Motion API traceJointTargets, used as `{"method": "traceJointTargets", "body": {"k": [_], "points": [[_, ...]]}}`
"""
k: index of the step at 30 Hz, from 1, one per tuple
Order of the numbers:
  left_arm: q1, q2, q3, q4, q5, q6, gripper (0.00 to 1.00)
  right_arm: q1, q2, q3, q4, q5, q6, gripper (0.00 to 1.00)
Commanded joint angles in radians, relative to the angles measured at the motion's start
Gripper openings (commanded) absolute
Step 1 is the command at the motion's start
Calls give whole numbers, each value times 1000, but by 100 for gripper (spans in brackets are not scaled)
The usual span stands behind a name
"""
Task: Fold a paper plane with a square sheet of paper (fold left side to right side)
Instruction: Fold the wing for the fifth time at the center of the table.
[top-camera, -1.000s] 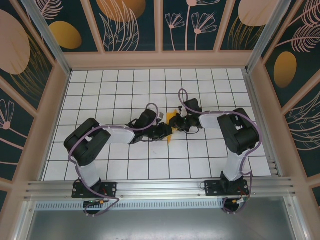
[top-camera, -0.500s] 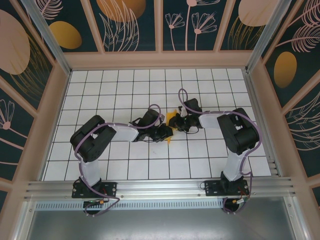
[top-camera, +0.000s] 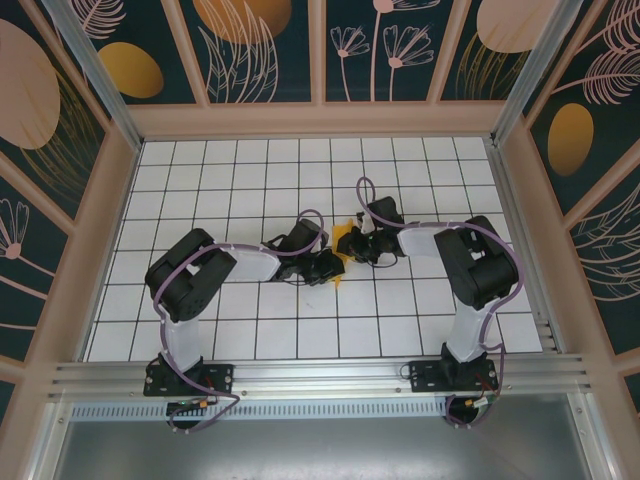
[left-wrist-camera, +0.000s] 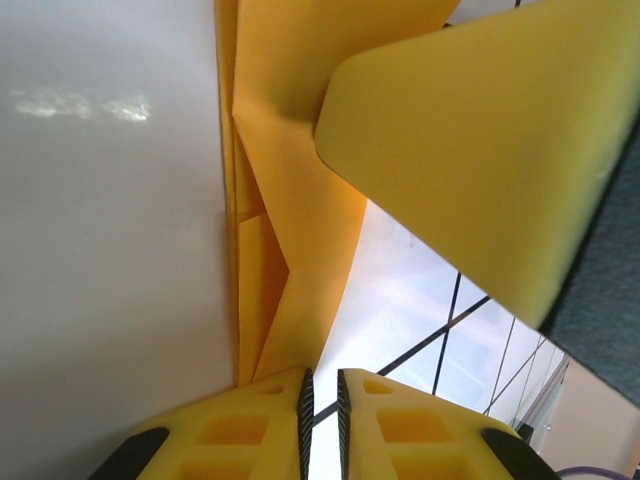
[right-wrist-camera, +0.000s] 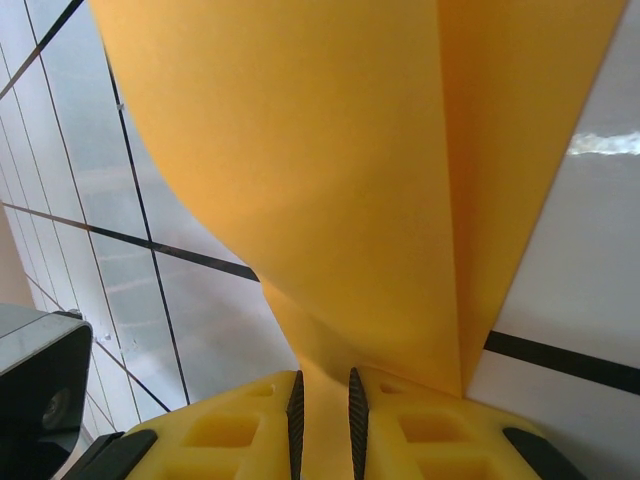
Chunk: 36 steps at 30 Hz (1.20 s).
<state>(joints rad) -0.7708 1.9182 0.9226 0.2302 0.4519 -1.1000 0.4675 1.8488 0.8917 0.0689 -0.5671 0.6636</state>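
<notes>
The counter (top-camera: 200, 170) is a glossy white surface ruled into square tiles by thin dark lines, and it catches pale patches of light. On the counter's far, left and right sides rise walls (top-camera: 270, 50) of dark teal panels printed with orange ovals and pale line-drawn plants, set in a light pinkish frame (top-camera: 320, 118). Along the counter's near edge runs an aluminium rail (top-camera: 320, 375), with a grey metal sheet (top-camera: 320, 445) below it.

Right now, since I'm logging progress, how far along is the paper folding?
Done: the square sheet of paper already carries folded layers and creases. In hand: the right end effector pinches it, and the left end effector is partly open at its folded edge. Left: no finished dart shape shows yet.
</notes>
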Motion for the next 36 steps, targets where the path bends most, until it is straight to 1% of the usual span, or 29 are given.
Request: {"method": "traceJointTargets", "body": {"k": [1, 8, 14, 25, 32, 36], "points": [[-7, 42, -5, -100, -27, 29, 18, 9, 40, 15, -52, 86, -23, 24], [-7, 52, -22, -146, -37, 37, 16, -8, 52, 73, -89, 127, -68, 24], [-6, 62, -24, -158, -39, 37, 15, -24, 73, 115, -100, 137, -99, 24], [-5, 77, -19, -157, -36, 33, 15, -33, 79, 194, -168, 184, -165, 24], [-7, 83, -17, -147, -30, 34, 15, -45, 129, 258, -198, 210, -196, 24], [-7, 80, -18, -144, -30, 34, 15, -51, 150, 305, -237, 257, -223, 25]]}}
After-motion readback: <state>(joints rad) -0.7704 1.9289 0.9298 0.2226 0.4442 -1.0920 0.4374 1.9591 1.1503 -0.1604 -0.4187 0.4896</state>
